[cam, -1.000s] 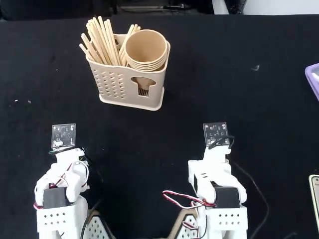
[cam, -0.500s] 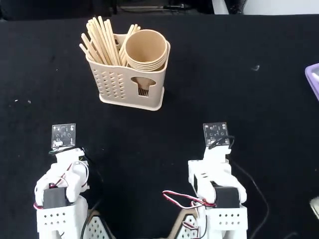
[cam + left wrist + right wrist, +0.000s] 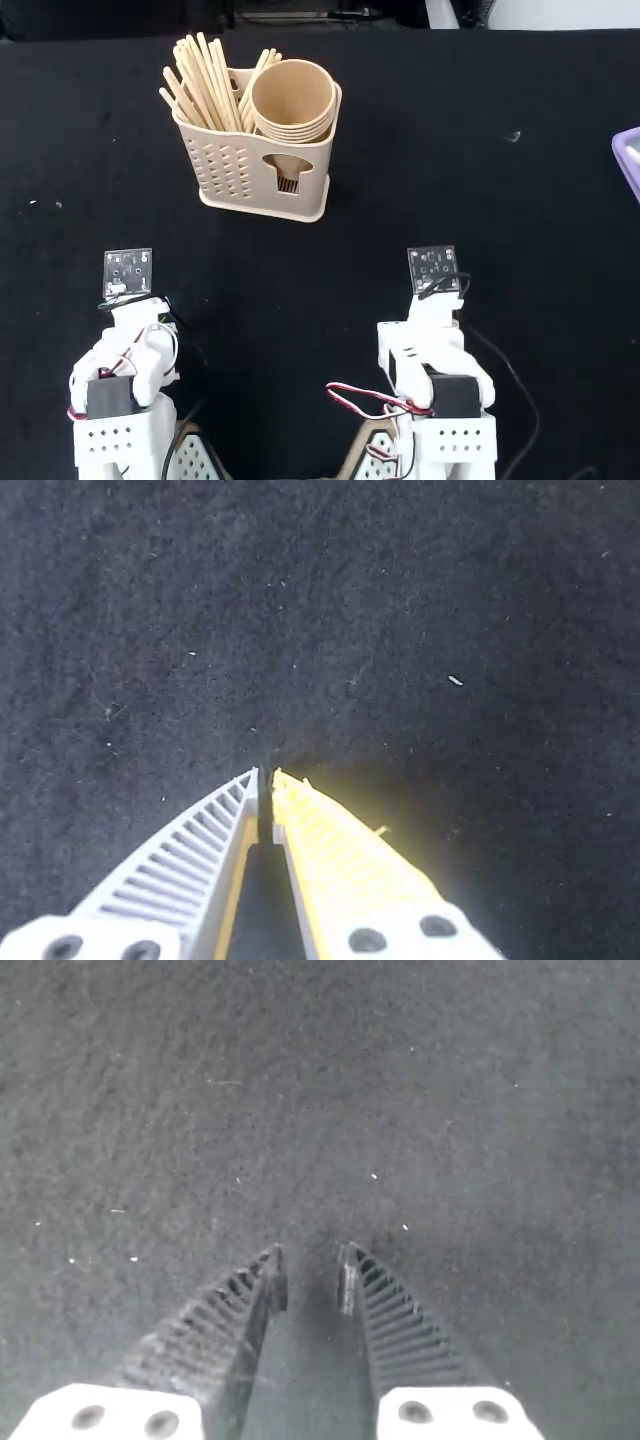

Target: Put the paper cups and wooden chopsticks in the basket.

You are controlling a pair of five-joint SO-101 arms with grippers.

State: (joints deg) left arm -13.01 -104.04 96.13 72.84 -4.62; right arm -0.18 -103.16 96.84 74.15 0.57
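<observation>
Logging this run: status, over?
Left gripper shut, right gripper slightly open, both empty. Paper cups and wooden chopsticks stand in the basket. No obstruction seen.

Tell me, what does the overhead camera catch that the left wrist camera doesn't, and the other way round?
High view: the basket with the cups and chopsticks standing in it, plus the two arms from above. Left wrist view: the left gripper close up, its jaws shut on nothing. Shared: the black table.
</observation>
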